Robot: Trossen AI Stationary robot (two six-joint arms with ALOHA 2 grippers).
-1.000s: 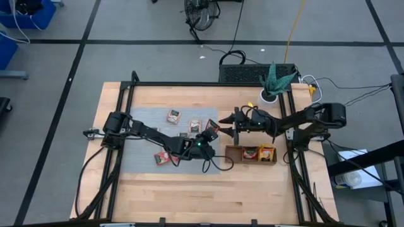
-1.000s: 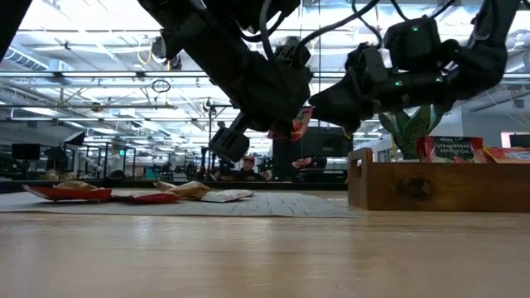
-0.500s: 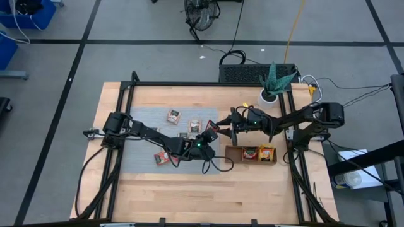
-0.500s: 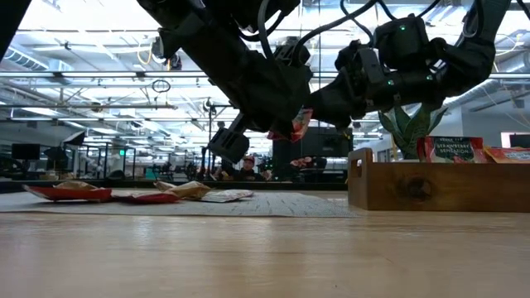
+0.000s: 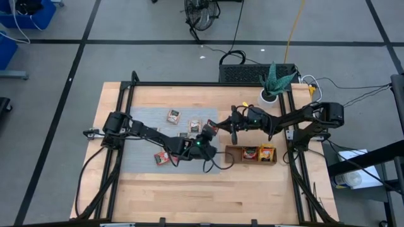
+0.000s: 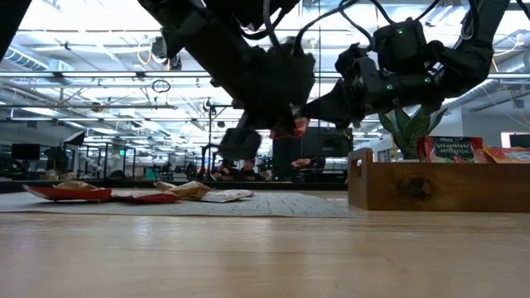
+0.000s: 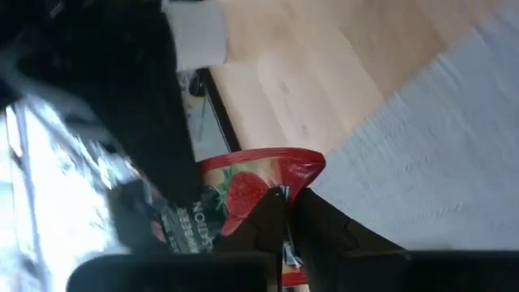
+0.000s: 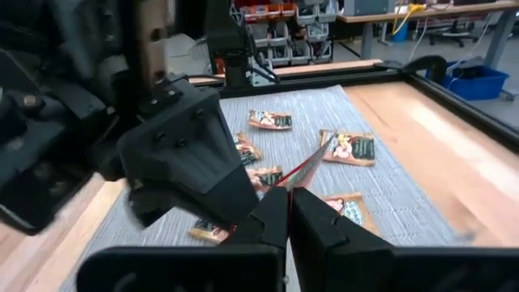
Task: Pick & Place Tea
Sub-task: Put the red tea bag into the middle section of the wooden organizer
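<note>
A red tea sachet with a strawberry print hangs in the air above the right edge of the grey mat, just left of the wooden tray. Both grippers are shut on it. My left gripper comes from the mat side and my right gripper from the tray side. The sachet also shows in the low view. More sachets lie flat on the mat. My left gripper pinches the sachet between its two fingers at one edge. The fingers slant a little downward from the table's left. The sachet is clear of the mat and stands tilted. My right gripper pinches the sachet's opposite edge between its two fingertips, coming nearly level from the table's right. In its wrist view the sachet shows edge-on, clear of the mat.
The tray holds red and yellow-orange sachets in its middle and right compartments. A small potted plant stands at the table's far right. Black frame rails run along the table's edges.
My right gripper, open a second ago, has closed in on the sachet from the right and shut on its edge. My left gripper has stayed where it was and rolled its wrist, turning the sachet with it.
</note>
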